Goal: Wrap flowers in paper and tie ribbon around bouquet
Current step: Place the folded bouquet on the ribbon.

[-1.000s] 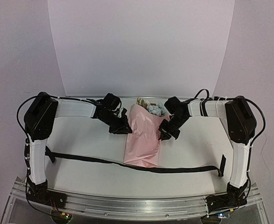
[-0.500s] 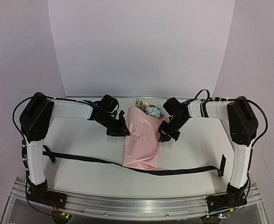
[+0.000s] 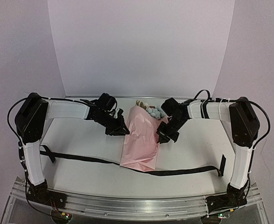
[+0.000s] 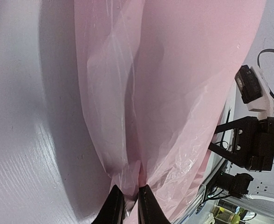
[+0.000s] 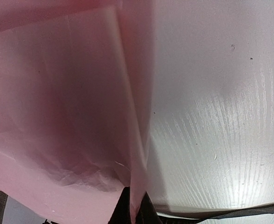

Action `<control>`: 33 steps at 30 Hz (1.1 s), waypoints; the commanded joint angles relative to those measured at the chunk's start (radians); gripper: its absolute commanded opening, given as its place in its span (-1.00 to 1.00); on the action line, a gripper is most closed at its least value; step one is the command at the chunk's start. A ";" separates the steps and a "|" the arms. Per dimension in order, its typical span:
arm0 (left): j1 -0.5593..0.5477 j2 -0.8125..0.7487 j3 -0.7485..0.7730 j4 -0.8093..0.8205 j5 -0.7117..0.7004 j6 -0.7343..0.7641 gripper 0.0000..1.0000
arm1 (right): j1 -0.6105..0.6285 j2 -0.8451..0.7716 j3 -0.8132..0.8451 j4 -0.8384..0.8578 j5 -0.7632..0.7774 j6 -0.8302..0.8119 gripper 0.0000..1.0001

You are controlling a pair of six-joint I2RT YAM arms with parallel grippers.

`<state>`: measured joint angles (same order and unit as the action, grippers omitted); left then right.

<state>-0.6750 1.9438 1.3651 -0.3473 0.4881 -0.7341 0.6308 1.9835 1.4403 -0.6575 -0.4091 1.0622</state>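
Paper (image 3: 139,140), pinched by your left fingers (image 4: 113,207) and right fingers (image 5: 120,214) (both nearly shut), has slid nearer; below them its tail lies over the ribbon (image 3: 90,159), so tying looks close.

The left gripper (image 3: 125,131) and right gripper (image 3: 160,138) now sit slightly further left than a second ago, and the bouquet (image 3: 139,142) goes with them. Its wide near end swings left (the blooms (image 3: 152,111) at the far end barely move). The left arm's elbow (image 3: 30,116) is further out toward the left edge of the table (image 3: 81,140). The ribbon (image 3: 81,157) is drawn slightly leftward too.
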 commanded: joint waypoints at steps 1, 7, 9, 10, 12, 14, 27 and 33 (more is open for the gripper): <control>-0.007 -0.078 -0.035 0.027 0.013 -0.013 -0.75 | 0.027 -0.057 -0.011 -0.017 0.025 0.018 -1.00; -0.018 -0.122 -0.101 0.044 0.001 -0.034 -0.75 | 0.056 -0.079 -0.040 -0.015 0.045 0.020 -1.00; -0.023 -0.144 -0.131 0.053 -0.005 -0.044 -0.75 | 0.068 -0.088 -0.054 -0.014 0.054 0.022 -1.00; -0.026 -0.157 -0.148 0.059 -0.009 -0.051 -0.75 | 0.073 -0.094 -0.064 -0.011 0.059 0.023 -1.00; -0.034 -0.183 -0.184 0.073 -0.016 -0.065 -0.75 | 0.086 -0.106 -0.084 -0.005 0.071 0.025 -1.00; -0.043 -0.206 -0.214 0.082 -0.027 -0.076 -0.75 | 0.100 -0.123 -0.106 0.003 0.084 0.030 -1.00; -0.089 -0.342 -0.416 0.163 -0.094 -0.163 -0.74 | 0.199 -0.177 -0.243 0.070 0.179 0.061 -1.00; -0.089 -0.454 -0.490 0.144 -0.250 -0.226 -0.42 | 0.201 -0.258 -0.286 0.043 0.236 0.008 -0.18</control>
<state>-0.7631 1.6095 0.9131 -0.2236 0.3757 -0.9031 0.8322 1.8404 1.1753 -0.5921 -0.2555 1.1019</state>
